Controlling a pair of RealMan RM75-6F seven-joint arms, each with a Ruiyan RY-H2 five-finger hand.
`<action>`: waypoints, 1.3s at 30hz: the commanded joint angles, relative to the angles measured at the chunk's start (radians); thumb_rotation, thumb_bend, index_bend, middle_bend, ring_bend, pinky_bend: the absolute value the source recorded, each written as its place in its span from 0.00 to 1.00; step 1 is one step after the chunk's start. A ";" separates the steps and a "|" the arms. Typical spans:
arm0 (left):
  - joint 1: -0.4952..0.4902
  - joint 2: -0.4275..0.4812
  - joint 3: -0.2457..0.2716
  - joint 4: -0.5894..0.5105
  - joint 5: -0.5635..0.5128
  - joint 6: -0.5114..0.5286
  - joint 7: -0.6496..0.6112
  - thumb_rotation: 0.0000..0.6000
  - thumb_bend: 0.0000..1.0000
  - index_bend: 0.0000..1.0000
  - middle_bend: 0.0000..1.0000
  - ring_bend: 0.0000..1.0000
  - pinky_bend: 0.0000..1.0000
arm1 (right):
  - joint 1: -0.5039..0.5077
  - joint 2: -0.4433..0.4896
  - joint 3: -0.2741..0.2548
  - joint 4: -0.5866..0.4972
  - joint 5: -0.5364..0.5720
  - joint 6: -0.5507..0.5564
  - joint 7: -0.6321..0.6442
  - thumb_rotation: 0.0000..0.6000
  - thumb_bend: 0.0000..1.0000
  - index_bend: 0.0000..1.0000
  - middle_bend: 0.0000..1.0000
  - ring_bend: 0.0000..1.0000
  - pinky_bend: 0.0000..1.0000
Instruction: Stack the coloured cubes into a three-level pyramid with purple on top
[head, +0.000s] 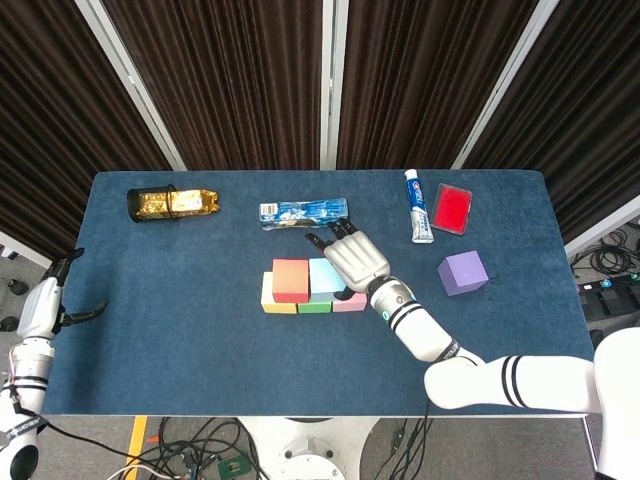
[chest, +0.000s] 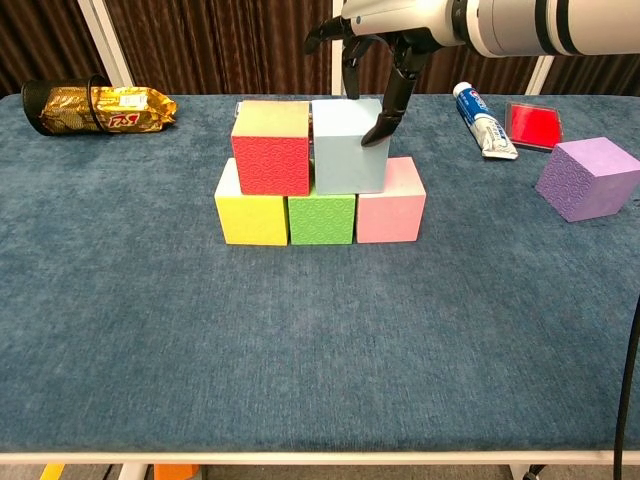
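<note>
With two levels built mid-tabletop and the purple cube (chest: 588, 178) waiting near the right edge, the right hand (chest: 378, 40), fingers spread and empty just above the light-blue cube (chest: 347, 145), could clip and topple it while leaving

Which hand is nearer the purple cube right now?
Right. The right hand hovers over the stack, across a stretch of table from the purple cube; the left hand is at the table's left edge.
</note>
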 joint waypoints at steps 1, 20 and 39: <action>0.000 0.000 0.000 -0.001 0.000 0.001 0.000 1.00 0.22 0.09 0.09 0.00 0.09 | -0.002 0.000 0.001 -0.003 -0.001 0.007 -0.002 1.00 0.09 0.00 0.42 0.02 0.00; 0.003 -0.001 0.004 0.001 0.005 0.001 -0.007 1.00 0.22 0.10 0.09 0.00 0.09 | -0.008 -0.009 0.001 -0.023 -0.001 0.030 -0.016 1.00 0.09 0.00 0.45 0.02 0.00; 0.005 -0.002 0.006 0.005 0.007 0.000 -0.015 1.00 0.22 0.09 0.09 0.00 0.09 | -0.011 -0.021 0.004 -0.021 0.009 0.048 -0.030 1.00 0.10 0.00 0.46 0.02 0.00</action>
